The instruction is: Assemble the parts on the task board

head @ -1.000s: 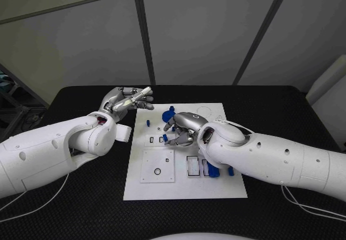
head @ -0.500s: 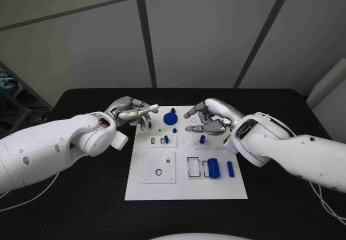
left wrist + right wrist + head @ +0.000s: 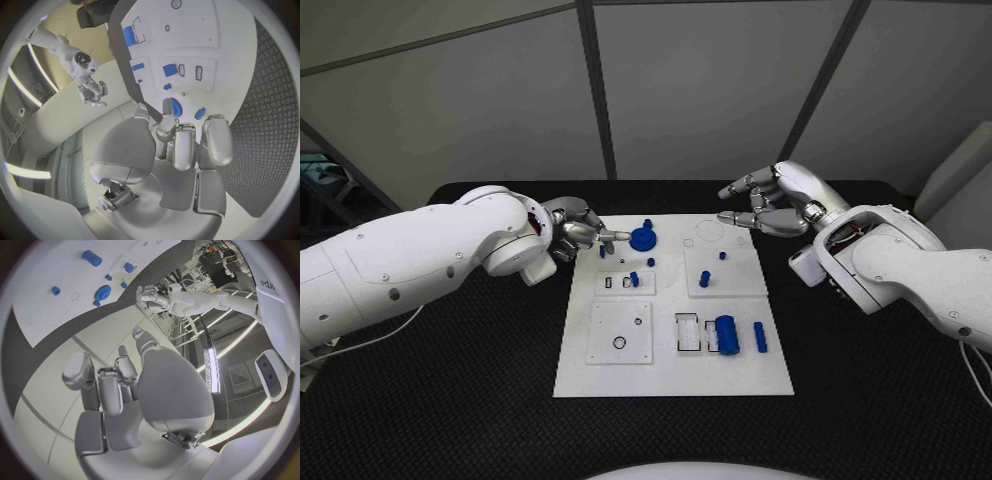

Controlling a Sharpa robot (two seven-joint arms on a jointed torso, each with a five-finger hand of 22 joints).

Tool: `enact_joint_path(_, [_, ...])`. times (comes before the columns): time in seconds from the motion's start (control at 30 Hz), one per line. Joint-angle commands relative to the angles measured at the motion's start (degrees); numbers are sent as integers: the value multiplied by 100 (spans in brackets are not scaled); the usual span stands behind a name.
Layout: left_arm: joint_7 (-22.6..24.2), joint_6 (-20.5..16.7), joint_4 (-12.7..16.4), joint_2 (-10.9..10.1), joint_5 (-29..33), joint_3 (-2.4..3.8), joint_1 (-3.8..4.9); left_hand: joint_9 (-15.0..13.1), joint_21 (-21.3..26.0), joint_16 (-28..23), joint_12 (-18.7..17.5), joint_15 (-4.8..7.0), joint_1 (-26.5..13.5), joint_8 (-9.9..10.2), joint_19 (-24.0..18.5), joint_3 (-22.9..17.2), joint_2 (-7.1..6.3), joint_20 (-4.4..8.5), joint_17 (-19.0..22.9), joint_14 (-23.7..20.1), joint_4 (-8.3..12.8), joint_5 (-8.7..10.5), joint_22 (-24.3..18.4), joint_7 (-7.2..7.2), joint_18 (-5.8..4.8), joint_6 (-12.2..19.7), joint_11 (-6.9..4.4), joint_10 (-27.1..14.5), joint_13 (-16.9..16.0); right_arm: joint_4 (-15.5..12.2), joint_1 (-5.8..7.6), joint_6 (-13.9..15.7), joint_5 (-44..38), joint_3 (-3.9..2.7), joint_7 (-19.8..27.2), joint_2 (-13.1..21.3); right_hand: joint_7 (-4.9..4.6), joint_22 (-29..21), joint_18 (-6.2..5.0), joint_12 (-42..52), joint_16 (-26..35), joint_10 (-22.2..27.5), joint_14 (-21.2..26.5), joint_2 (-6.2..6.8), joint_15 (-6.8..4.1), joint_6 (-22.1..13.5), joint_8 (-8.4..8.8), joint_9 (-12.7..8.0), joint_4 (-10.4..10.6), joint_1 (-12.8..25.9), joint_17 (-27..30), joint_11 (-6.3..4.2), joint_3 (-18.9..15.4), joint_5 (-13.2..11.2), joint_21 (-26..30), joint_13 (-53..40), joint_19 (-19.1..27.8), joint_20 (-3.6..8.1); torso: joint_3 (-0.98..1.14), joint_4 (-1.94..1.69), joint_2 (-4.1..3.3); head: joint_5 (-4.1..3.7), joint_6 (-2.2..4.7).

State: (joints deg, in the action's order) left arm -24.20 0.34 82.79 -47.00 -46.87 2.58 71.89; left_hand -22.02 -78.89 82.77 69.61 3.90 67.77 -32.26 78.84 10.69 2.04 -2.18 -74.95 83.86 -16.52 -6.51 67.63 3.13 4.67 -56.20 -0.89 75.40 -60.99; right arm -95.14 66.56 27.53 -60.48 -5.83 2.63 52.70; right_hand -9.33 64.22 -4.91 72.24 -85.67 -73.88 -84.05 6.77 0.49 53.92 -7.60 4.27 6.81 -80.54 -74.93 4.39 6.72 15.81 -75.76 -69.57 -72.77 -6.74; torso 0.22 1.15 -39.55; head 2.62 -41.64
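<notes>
Right hand (image 3: pixel 773 205) now off task board (image 3: pixel 672 375)

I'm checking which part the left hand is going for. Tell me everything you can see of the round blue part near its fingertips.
The round blue part is a disc-shaped piece with a toothed rim in the left wrist view, looking like matte plastic. It sits on the task board in its far-left area, with a small blue peg just beyond it. The left hand has a fingertip at its edge; actual contact cannot be confirmed.
</notes>
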Motion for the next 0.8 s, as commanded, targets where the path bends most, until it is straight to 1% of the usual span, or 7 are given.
enact_joint_path(0.03, [-1013,556,-118,173,-601,-116,188,-73,98,5,-195,26,-27,-54,-58,51,29,-4,-443,343,-2,13,-161,21,17,106,17,-168,243,46,12,278,235,-11,125,-21,2,-10,-75,-29,31,30,-372,24,-36,-29,-21,-6,0,-28,-618,-2,-31,27,30,13,23,30,18,14,33,33,-4])
enact_joint_path(0.13, [-1212,718,-219,328,-635,-232,322,-132,61,3,-381,22,-32,-84,46,85,80,1,-446,344,-2,14,-69,37,-2,206,30,-318,474,73,13,307,248,-14,132,-42,2,-25,-79,-39,39,39,-368,26,-36,-30,-21,-6,1,-25,-604,-2,-34,29,39,25,33,30,7,17,22,55,-8])
enact_joint_path(0.23, [-1319,864,-320,475,-616,-341,404,-193,-79,2,-524,21,-27,-112,259,131,122,5,-449,345,0,17,216,51,-61,296,39,-421,649,94,14,324,255,-15,126,-56,2,-25,-79,-39,39,39,-368,26,-36,-30,-21,-6,1,-25,-604,-2,-34,29,39,25,33,30,7,-1,19,42,-17])
enact_joint_path(0.3, [-1368,942,-380,582,-593,-429,451,-215,-75,3,-553,22,-33,-121,287,150,143,7,-452,346,-2,18,213,55,-61,323,42,-437,685,112,14,330,257,-16,119,-71,2,-30,-80,-47,45,47,-365,27,-36,-32,-21,-6,2,-23,-592,-2,-35,31,42,35,36,30,-8,6,13,52,-32])
enact_joint_path(0.4, [-1400,991,-443,702,-577,-512,497,-235,-86,2,-544,23,-51,-135,320,171,157,10,-453,346,-6,21,240,54,-68,334,41,-425,675,134,15,326,259,-16,102,-91,2,-38,-81,-50,49,49,-364,26,-36,-32,-22,-7,4,-22,-586,-2,-35,33,47,39,41,30,-4,11,9,65,-39])
enact_joint_path(0.5, [-1425,1036,-531,842,-566,-579,540,-253,-130,1,-514,24,-72,-150,369,193,162,11,-453,346,-8,25,330,50,-86,333,38,-396,639,158,15,317,260,-16,87,-118,2,-56,-85,-58,58,56,-360,24,-36,-33,-23,-7,7,-19,-570,-2,-36,39,58,48,51,30,3,16,9,73,-47])
enact_joint_path(0.8, [-1450,1253,-671,1040,-550,-693,573,-283,-154,0,-481,29,-83,-182,405,215,169,14,-453,346,-3,19,384,40,-98,317,30,-365,605,195,15,310,261,-16,75,-147,2,-140,-102,-104,88,97,-347,16,-37,-35,-29,-9,15,-17,-520,-3,-36,64,110,101,103,31,-8,8,7,61,-81])
